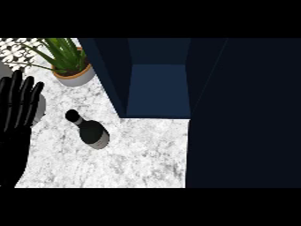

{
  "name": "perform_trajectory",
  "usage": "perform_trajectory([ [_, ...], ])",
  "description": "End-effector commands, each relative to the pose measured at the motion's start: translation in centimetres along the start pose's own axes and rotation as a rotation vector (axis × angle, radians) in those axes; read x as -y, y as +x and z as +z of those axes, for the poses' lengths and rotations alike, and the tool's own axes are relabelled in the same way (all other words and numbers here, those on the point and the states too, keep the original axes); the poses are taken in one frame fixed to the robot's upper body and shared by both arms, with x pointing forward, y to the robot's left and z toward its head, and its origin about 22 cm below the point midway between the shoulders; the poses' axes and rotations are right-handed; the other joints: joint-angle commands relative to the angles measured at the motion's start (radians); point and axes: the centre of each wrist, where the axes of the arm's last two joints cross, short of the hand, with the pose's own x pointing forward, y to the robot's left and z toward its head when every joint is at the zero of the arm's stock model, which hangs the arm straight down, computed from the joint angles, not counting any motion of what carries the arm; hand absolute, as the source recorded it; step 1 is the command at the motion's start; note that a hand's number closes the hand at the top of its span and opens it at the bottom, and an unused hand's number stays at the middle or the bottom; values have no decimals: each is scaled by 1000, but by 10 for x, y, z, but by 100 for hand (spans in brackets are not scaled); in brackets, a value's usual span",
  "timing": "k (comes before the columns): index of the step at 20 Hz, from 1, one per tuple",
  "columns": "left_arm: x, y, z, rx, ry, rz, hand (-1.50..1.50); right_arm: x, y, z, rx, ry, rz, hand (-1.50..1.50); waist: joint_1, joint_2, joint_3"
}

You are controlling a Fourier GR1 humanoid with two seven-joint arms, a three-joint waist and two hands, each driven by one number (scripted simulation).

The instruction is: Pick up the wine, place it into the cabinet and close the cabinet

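The wine bottle (91, 130) stands on the marble counter (140, 163) just left of the open dark blue cabinet (156, 77), probably heavy, glassy-slick and breakable, so best grasped round its broad body, while the left hand (13, 106) rests open, fingers up, farther left.

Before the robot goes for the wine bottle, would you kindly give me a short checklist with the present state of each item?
1. Dark glass wine bottle standing free on the white marbled counter: ok.
2. Dark blue cabinet open, with room showing inside: ok.
3. Path from bottle to cabinet opening free of objects: ok.
4. Green potted plant in its grey pot apart from the bottle: ok.
5. Black left hand open at the view's left, fingers straight, holding nothing: ok.
6. Right hand ready: cannot tell, it is not in view.
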Motion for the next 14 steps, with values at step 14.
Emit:
perform_trajectory([
  [14, 100, -12, -87, -227, 472, -8, -150, -29, 67, 54, -99, 307, -232, -150, -50, 41, -2],
])
